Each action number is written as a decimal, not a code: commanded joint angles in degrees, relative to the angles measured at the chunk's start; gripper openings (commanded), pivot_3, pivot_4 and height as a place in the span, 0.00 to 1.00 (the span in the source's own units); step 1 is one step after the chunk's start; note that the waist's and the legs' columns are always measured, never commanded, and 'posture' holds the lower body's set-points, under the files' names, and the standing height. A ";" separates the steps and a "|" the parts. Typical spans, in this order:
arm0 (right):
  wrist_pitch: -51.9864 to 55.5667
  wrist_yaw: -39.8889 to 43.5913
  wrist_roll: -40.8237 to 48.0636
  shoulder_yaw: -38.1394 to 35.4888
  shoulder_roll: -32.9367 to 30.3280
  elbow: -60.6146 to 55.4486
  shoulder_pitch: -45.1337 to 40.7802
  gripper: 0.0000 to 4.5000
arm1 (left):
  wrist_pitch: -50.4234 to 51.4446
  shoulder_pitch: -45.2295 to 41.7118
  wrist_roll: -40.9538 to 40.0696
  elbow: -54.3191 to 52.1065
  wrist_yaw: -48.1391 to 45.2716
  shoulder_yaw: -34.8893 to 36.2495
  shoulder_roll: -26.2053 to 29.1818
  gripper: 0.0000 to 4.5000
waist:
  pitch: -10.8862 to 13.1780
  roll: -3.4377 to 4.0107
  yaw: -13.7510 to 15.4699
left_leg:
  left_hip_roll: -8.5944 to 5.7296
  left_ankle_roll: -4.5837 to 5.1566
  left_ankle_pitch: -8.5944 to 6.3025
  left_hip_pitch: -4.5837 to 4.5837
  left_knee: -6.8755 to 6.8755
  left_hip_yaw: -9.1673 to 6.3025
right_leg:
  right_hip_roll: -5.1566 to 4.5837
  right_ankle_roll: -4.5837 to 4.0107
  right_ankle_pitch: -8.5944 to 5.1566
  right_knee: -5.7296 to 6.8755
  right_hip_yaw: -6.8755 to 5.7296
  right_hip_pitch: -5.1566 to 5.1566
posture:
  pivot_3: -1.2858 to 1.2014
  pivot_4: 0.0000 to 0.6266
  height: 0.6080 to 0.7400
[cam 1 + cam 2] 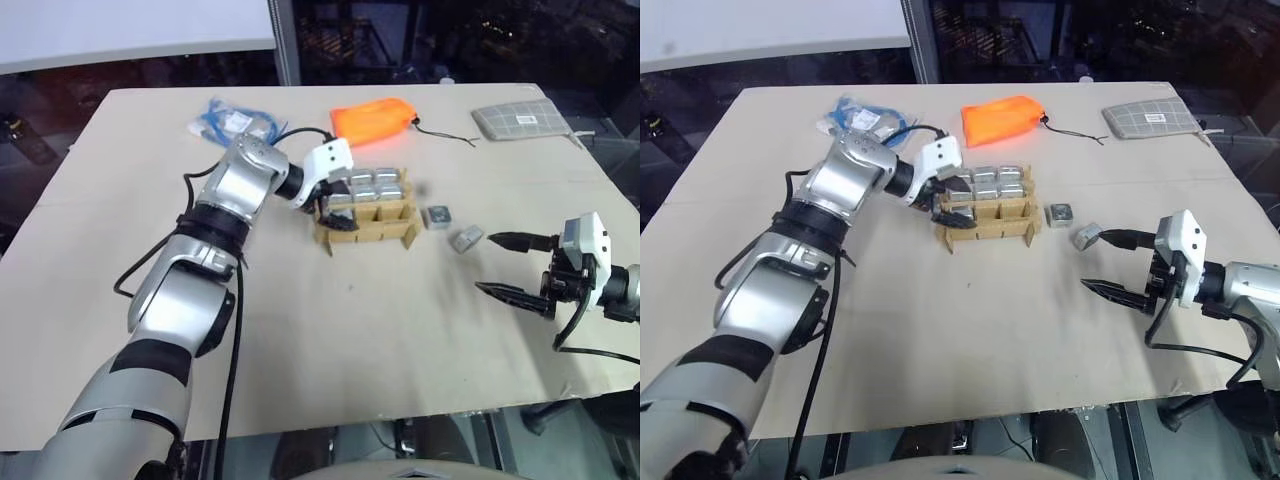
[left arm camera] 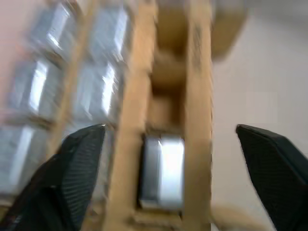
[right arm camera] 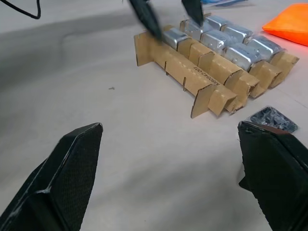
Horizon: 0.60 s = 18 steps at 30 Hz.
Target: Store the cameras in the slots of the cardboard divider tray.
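Observation:
The cardboard divider tray (image 1: 368,232) stands in the middle of the table, with several silver cameras (image 1: 376,184) filling its back slots. My left gripper (image 1: 334,206) hovers open over the tray's near-left slot. A camera (image 2: 161,171) sits in that slot between the spread fingers (image 2: 72,178), touching neither. The two other near-row slots are bare cardboard. Two loose cameras (image 1: 437,216) (image 1: 466,239) lie on the table right of the tray. My right gripper (image 1: 485,263) is open just right of them, low over the table and pointing at the tray (image 3: 192,79).
An orange fabric bag (image 1: 373,119) lies behind the tray. A grey checked pouch (image 1: 522,121) is at the back right. A blue cable packet (image 1: 232,124) rests at the back left. Bare tabletop (image 1: 350,330) stretches in front of the tray to the near edge.

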 commanded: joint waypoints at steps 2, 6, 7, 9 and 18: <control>-2.09 -2.85 -2.51 -1.26 1.32 1.13 -0.64 1.00 | 5.86 1.96 -8.11 -15.10 -0.74 8.00 1.97 0.99 | 0.01 0.01 -0.03 | 0.01 -0.14 0.08 -0.02 -0.01 -0.01 | 0.00 0.00 0.00 0.00 0.00 -0.03 | 0.52 0.24 1.00; -3.49 -10.01 -8.83 1.95 5.45 3.57 -2.10 1.00 | 15.48 11.09 -20.15 -33.39 -0.56 16.46 4.02 0.99 | 0.00 0.04 -0.59 | 0.02 -0.18 0.10 0.11 -0.08 -0.10 | 0.00 0.00 0.00 0.06 0.17 -0.03 | 0.52 0.24 1.00; -3.56 -11.70 -10.29 2.89 6.58 3.80 -2.58 1.00 | 16.84 13.52 -22.68 -37.05 -0.01 18.40 4.35 0.99 | 0.00 0.06 -1.00 | 0.02 -0.19 0.11 0.12 -0.10 -0.11 | 0.01 0.00 0.00 0.06 0.17 -0.03 | 0.52 0.24 1.00; -3.45 -16.15 -13.66 4.58 9.19 4.94 -3.65 1.00 | 20.51 19.80 -28.23 -44.61 1.03 22.32 5.53 0.99 | 0.03 0.08 -1.04 | 0.04 -0.21 0.12 0.14 -0.08 -0.16 | 0.01 0.00 0.00 0.16 0.18 -0.03 | 0.52 0.24 1.00; -5.07 -24.37 -20.37 8.19 16.50 16.79 -10.91 1.00 | 27.23 54.90 -39.85 -69.69 9.43 37.00 11.93 0.99 | 0.06 0.18 -1.42 | -0.01 -0.23 0.13 0.31 -0.07 -0.11 | -0.01 -0.01 0.01 0.25 0.37 -0.01 | 0.52 0.24 1.00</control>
